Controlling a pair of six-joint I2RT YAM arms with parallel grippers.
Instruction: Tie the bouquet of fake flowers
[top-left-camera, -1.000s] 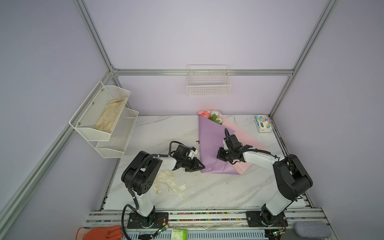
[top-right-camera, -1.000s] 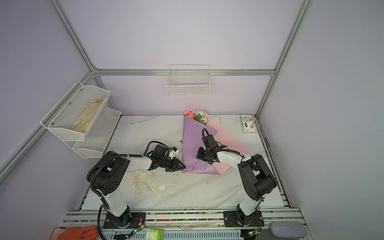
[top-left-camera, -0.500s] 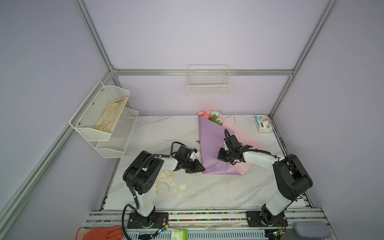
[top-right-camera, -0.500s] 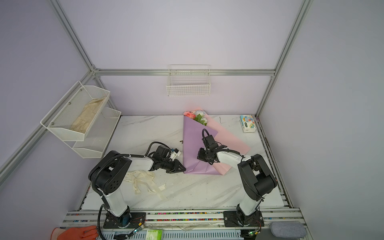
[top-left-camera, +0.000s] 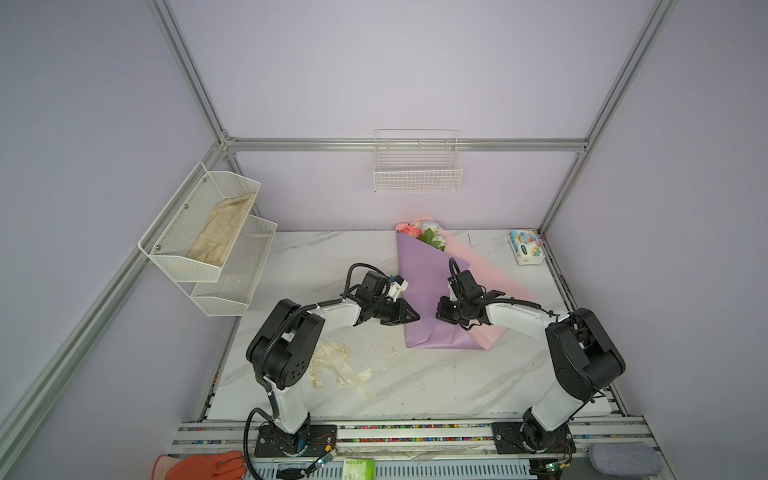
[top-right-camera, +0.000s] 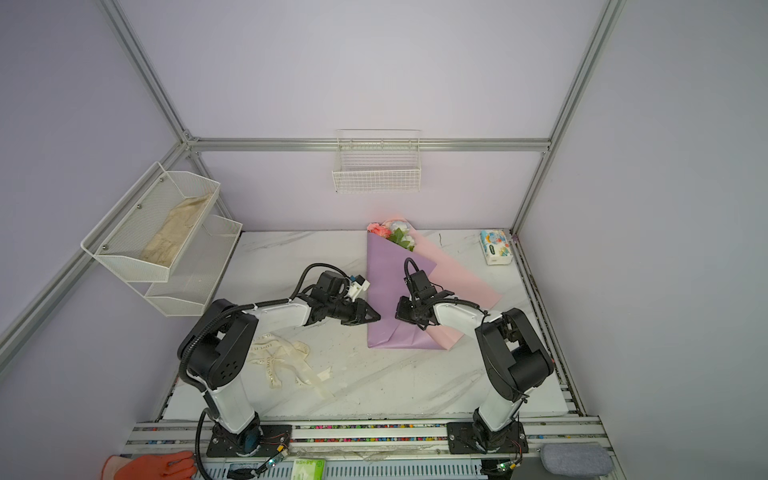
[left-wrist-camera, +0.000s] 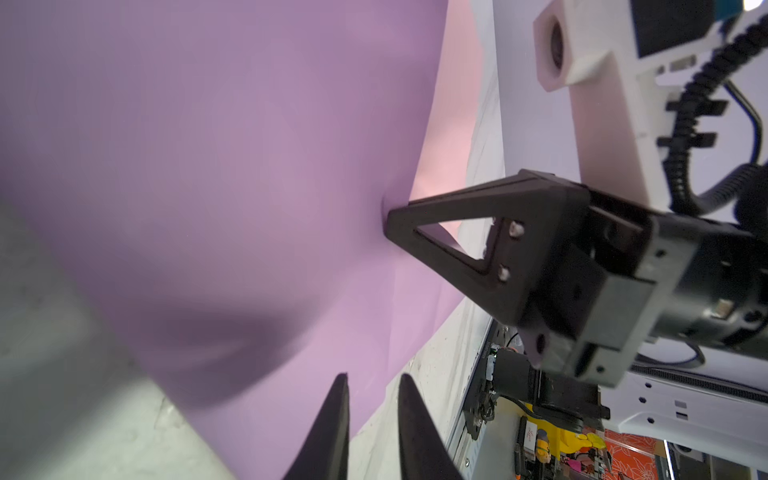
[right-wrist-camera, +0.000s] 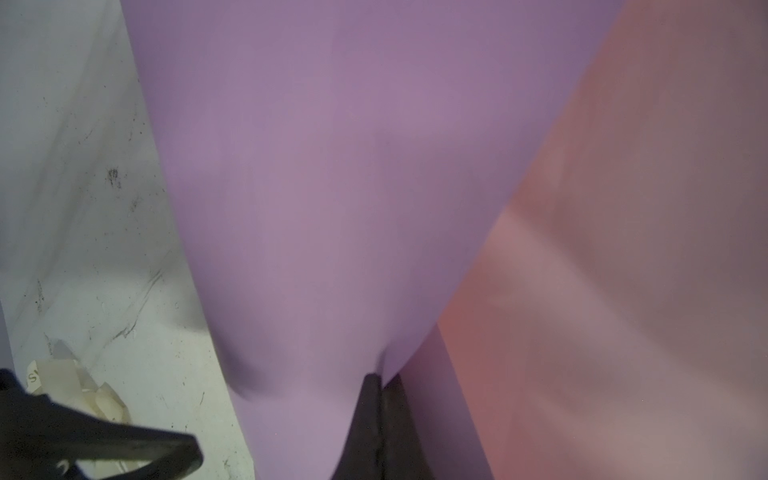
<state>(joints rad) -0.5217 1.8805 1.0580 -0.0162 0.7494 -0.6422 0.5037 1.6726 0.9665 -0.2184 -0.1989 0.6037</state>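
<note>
The bouquet of fake flowers (top-left-camera: 422, 235) (top-right-camera: 395, 235) lies at the back of the table. It is rolled in lilac paper (top-left-camera: 424, 291) over a pink sheet (top-left-camera: 490, 286). My right gripper (top-left-camera: 440, 316) (right-wrist-camera: 380, 380) is shut on a puckered fold of the lilac paper (right-wrist-camera: 332, 208) near its lower end. My left gripper (top-left-camera: 415, 318) (left-wrist-camera: 372, 380) stands at the paper's left edge. Its fingers (left-wrist-camera: 340, 399) are a narrow gap apart, with the paper's edge (left-wrist-camera: 291, 415) seen behind that gap and nothing pinched. The stems are hidden inside the wrap.
A loose cream lettered ribbon (top-left-camera: 332, 365) (top-right-camera: 282, 361) lies on the marble table by the left arm's base. A tissue pack (top-left-camera: 525, 247) sits at the back right. A wire basket (top-left-camera: 417, 170) hangs on the back wall and a mesh shelf (top-left-camera: 208, 232) on the left.
My left gripper has risen at the lilac paper's edge and its fingers have drawn closer together. The right gripper and the bouquet have stayed put.
</note>
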